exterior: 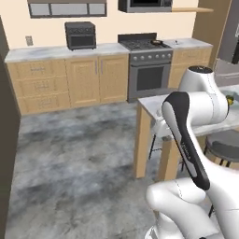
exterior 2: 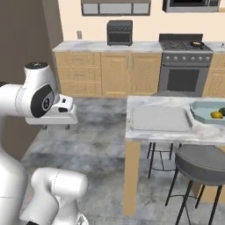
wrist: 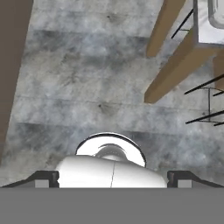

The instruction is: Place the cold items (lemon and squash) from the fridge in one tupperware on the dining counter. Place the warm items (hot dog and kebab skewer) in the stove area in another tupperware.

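On the dining counter (exterior 2: pixel 145 134) stands a teal tupperware (exterior 2: pixel 203 115) holding the yellow lemon (exterior 2: pixel 216 115) and a dark green squash (exterior 2: pixel 223 111) at the frame edge. Beside it lies a shallow grey tupperware (exterior 2: pixel 160 118) with nothing in it. The lemon (exterior: pixel 230 99) also peeks out behind my arm in the left base view. My gripper (exterior 2: pixel 56 127) hangs open over the floor, left of the counter, pointing down with nothing between its fingertips (wrist: pixel 46 178). The hot dog and the kebab skewer are too small to make out clearly in the stove area.
The stove (exterior 2: pixel 182 66) with a pan (exterior 2: pixel 196 44) stands at the back wall, a toaster oven (exterior 2: pixel 119 32) on the counter to its left. A grey stool (exterior 2: pixel 202 165) sits under the dining counter. A dark wall (wrist: pixel 11 65) borders the open floor.
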You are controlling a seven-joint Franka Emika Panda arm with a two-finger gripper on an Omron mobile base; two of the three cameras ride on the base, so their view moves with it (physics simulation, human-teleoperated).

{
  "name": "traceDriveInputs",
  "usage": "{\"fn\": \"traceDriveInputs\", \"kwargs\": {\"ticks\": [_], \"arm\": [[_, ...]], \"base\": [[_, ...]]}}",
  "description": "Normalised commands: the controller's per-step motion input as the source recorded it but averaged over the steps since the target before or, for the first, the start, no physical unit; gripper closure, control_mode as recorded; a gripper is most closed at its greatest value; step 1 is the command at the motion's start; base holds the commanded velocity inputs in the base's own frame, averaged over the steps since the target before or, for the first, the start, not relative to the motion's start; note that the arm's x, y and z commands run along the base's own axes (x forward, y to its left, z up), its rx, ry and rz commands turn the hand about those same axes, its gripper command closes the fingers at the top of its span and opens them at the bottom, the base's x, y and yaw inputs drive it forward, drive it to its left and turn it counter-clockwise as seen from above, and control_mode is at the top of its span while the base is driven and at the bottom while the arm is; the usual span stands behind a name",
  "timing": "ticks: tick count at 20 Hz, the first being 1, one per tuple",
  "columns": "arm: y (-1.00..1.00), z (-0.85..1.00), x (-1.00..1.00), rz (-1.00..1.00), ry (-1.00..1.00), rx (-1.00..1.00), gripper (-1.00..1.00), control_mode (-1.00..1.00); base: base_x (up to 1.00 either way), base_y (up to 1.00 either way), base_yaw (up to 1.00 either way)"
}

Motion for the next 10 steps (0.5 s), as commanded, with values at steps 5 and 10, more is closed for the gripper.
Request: {"fn": "traceDriveInputs", "kwargs": {"ticks": [5, 10], "arm": [[0.00, 0.00, 0.00, 0.00, 0.00, 0.00, -1.00, 1.00], [0.00, 0.00, 0.00, 0.00, 0.00, 0.00, -1.00, 1.00]], "base": [[0.41, 1.00, -0.38], [0.67, 1.00, -0.40]]}}
